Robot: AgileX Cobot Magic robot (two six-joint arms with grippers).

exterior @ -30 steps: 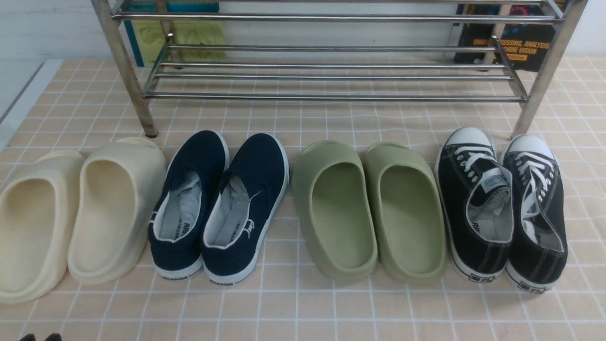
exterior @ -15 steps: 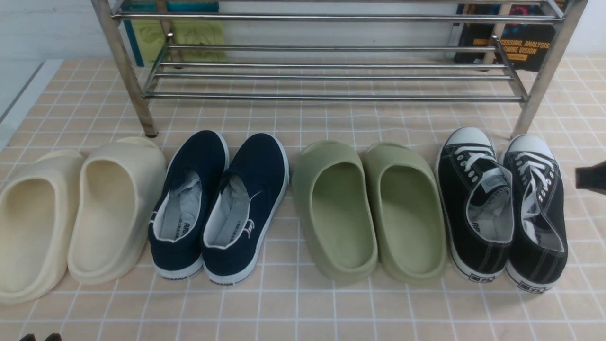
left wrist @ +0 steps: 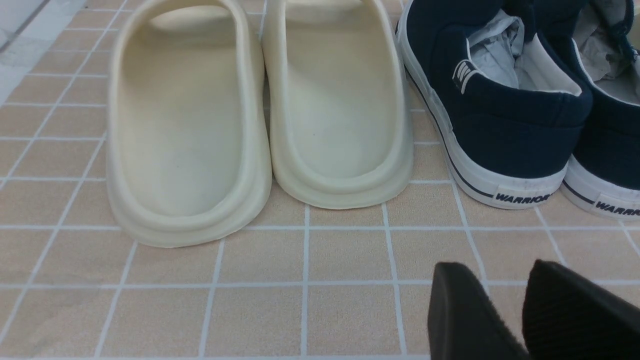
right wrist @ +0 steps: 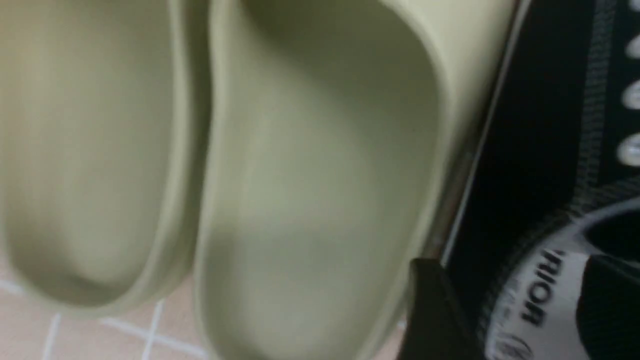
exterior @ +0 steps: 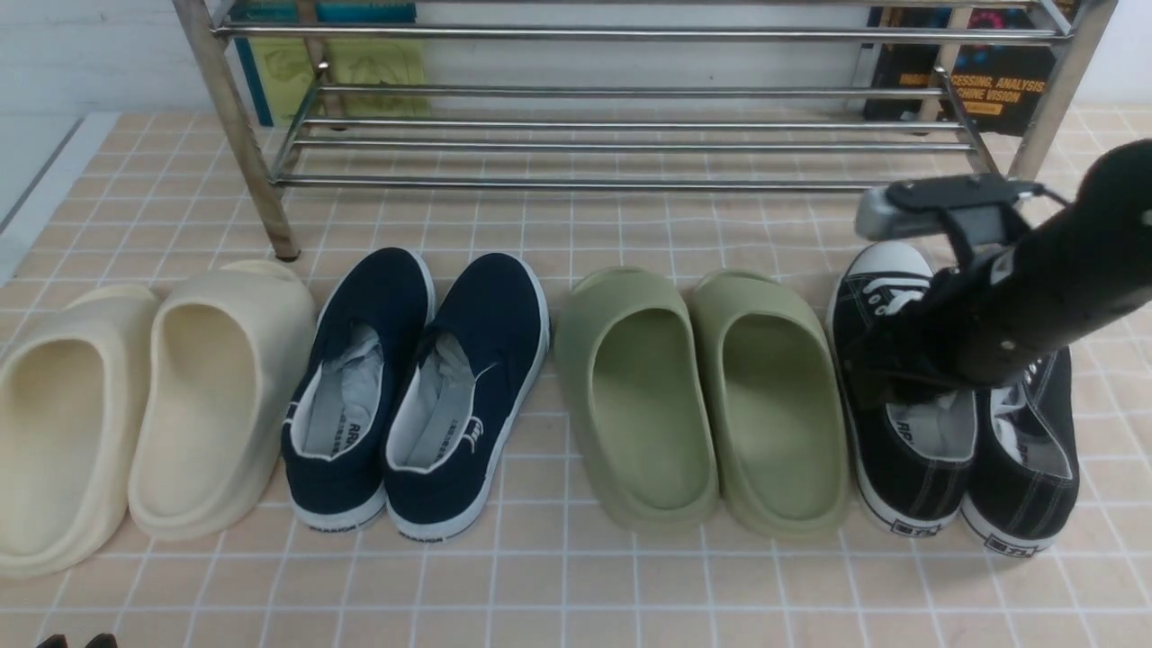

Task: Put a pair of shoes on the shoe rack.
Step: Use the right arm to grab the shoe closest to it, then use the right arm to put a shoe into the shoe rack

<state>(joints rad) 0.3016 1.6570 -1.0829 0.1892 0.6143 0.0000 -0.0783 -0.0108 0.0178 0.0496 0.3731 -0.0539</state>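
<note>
The two black canvas sneakers stand side by side at the right of the row, the left one [exterior: 900,468] and the right one [exterior: 1035,468], toes toward the steel shoe rack [exterior: 630,184]. My right gripper [exterior: 891,378] hangs over the left sneaker's opening. In the right wrist view it [right wrist: 520,300] is open, one finger between the sneaker and the olive slipper, the other over the grey lining [right wrist: 540,295], with the sneaker's side wall between them. My left gripper [left wrist: 500,285] is open and empty, low over the tiles at the near left [exterior: 76,641].
Olive-green slippers [exterior: 702,396] sit right against the left sneaker. Navy slip-ons [exterior: 418,387] and cream slippers [exterior: 135,405] fill the row to the left. Books [exterior: 981,81] lean behind the rack. The rack's right leg [exterior: 1048,99] stands just beyond the sneakers.
My right arm has come in from the right edge and now reaches down over the left black sneaker. The shoes and my left gripper have not moved.
</note>
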